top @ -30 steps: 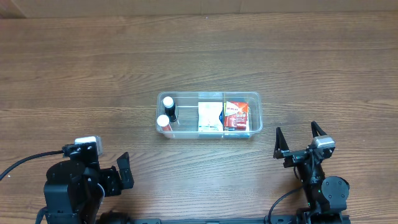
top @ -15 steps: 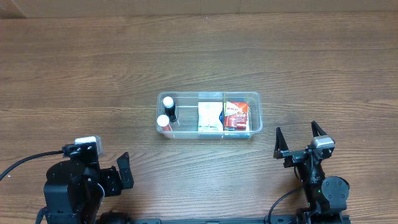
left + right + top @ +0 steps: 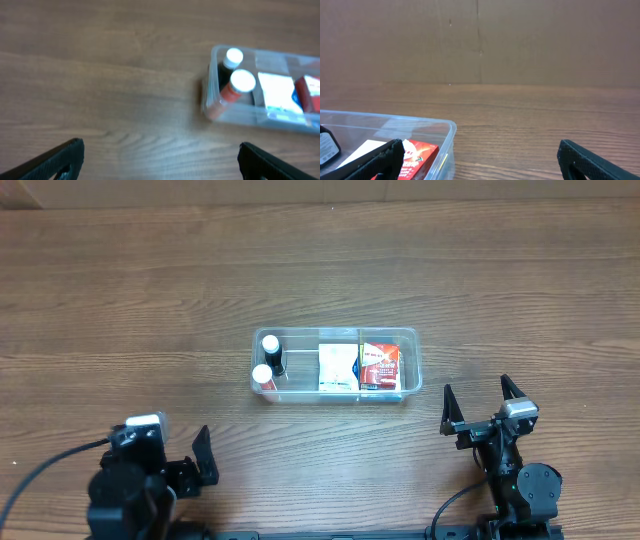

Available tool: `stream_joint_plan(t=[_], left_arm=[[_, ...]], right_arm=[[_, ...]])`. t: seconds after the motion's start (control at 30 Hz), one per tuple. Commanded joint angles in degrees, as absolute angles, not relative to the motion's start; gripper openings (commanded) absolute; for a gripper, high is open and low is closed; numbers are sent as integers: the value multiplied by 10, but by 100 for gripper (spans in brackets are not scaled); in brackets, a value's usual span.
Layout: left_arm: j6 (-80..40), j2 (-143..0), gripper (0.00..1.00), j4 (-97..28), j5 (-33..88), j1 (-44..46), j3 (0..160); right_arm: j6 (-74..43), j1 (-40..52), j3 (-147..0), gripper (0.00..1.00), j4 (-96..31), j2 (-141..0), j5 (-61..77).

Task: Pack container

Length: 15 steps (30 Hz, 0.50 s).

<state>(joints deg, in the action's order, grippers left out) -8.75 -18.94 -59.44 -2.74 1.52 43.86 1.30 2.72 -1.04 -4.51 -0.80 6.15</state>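
Observation:
The clear plastic container (image 3: 336,331) sits mid-table. It holds two white-capped bottles (image 3: 266,358) at its left end, a white box (image 3: 338,367) in the middle and a red box (image 3: 380,366) at the right. My left gripper (image 3: 165,445) is open and empty near the front edge, well left of and below the container (image 3: 260,119). My right gripper (image 3: 476,390) is open and empty, just right of and below the container (image 3: 420,121). The red box (image 3: 417,152) shows in the right wrist view.
The wooden table top (image 3: 320,260) stretches around the container. A brown cardboard wall (image 3: 480,40) stands behind the table's far edge. Both arm bases sit at the front edge.
My left arm has tilted a little. The right arm and the container's contents have not moved.

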Motion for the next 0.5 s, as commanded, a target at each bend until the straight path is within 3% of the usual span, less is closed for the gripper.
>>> stream_joint_plan(t=[0.0,0.13,0.33,0.47], left_arm=[[-82,-100,100,-500,-34,15,310],[-94,-12,100,-306,-34,15,165],[-90,-2,100,-13,-36,12,19],[-90,-2,100,-42,-34,7,3]], right_arm=[[15,29,-5,100,-42,-2,63],[15,29,-5,100,-42,-2,63],[15,29,-5,100,-42,-2,63],[15,29,-5,100,-42,-2,63]])
